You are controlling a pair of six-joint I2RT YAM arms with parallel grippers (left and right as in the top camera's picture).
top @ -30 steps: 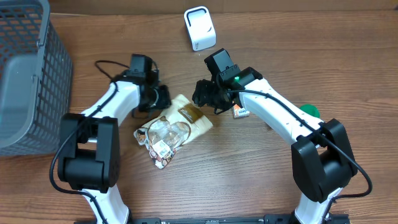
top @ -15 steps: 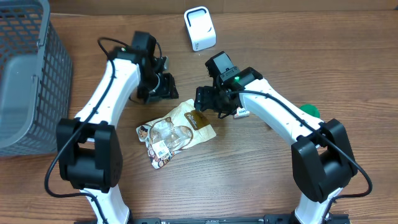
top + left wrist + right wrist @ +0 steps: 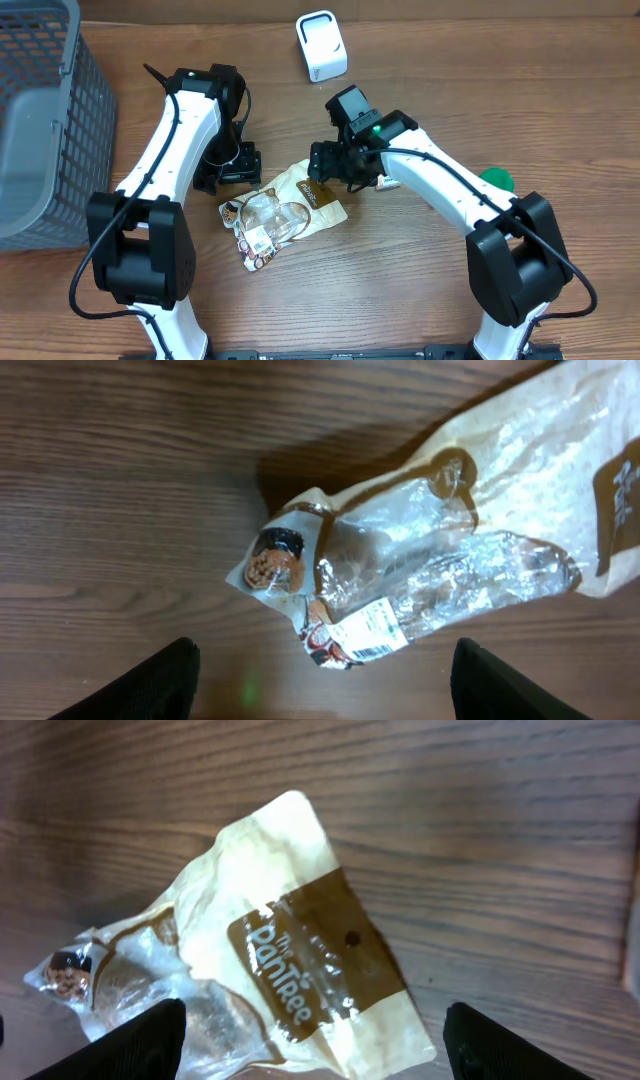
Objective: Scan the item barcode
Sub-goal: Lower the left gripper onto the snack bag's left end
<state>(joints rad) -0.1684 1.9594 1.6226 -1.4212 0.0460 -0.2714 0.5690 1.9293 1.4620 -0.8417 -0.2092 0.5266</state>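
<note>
Left hand (image 3: 233, 169), right hand (image 3: 335, 165) spread, empty; bag (image 3: 282, 208) diagonal, brown end near right.

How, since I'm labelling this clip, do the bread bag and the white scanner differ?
The bread bag is crumpled, tan, brown and clear; the white scanner is a smooth box. The bread bag lies flat mid-table; the white scanner sits near the far edge. Both rest on the wooden table, ungripped.

Left gripper (image 3: 232, 170): pointed down, jaws spread wide, empty. Right gripper (image 3: 335, 165): same, jaws wide, empty. Arms reach inward; grippers near, not touching.
</note>
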